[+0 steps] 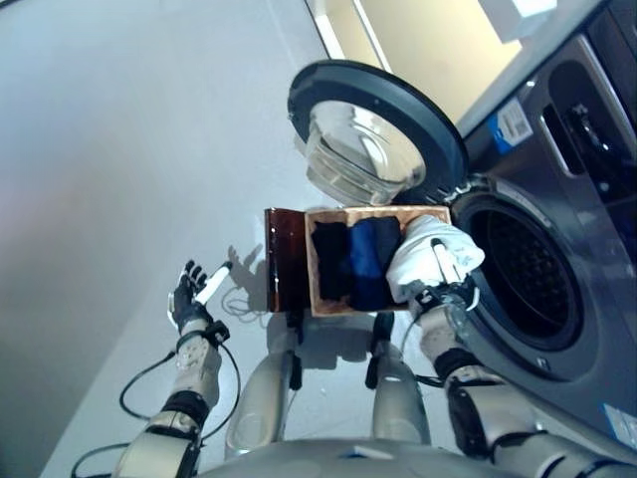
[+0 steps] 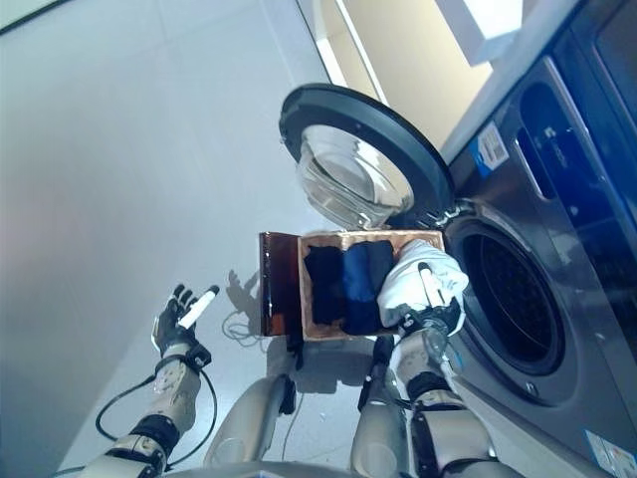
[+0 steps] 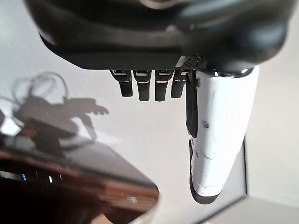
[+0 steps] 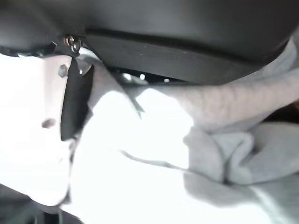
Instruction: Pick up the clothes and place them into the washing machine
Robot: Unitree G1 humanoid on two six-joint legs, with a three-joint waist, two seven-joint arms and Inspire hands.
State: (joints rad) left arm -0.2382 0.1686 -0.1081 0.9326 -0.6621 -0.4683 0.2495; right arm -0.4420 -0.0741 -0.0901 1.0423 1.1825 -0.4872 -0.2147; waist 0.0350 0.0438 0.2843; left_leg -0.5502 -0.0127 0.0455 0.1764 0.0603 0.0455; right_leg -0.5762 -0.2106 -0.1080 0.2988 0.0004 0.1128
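Right now the right hand [image 1: 441,295] is clenched round a bunched white garment [image 1: 430,251], soft and thickly folded, its white-covered thumb lying across the cloth. The bundle sits over the end of the basket nearest the washing machine [image 1: 587,229], just beside the machine's round opening. That woven basket [image 1: 315,289], rectangular with a pale rim, still holds a black garment [image 1: 329,261], a dark blue garment [image 1: 372,261] and another dark one, folded side by side. A glossy dark brown stand sticks out from under the basket's far end. The machine's front is smooth grey metal with a perforated drum inside; its circular door [image 1: 373,129] hangs open, black-rimmed with a domed clear window. Over the pale grey floor [image 1: 119,149], the left hand [image 1: 189,296] hovers released, fingers straight, holding nothing.
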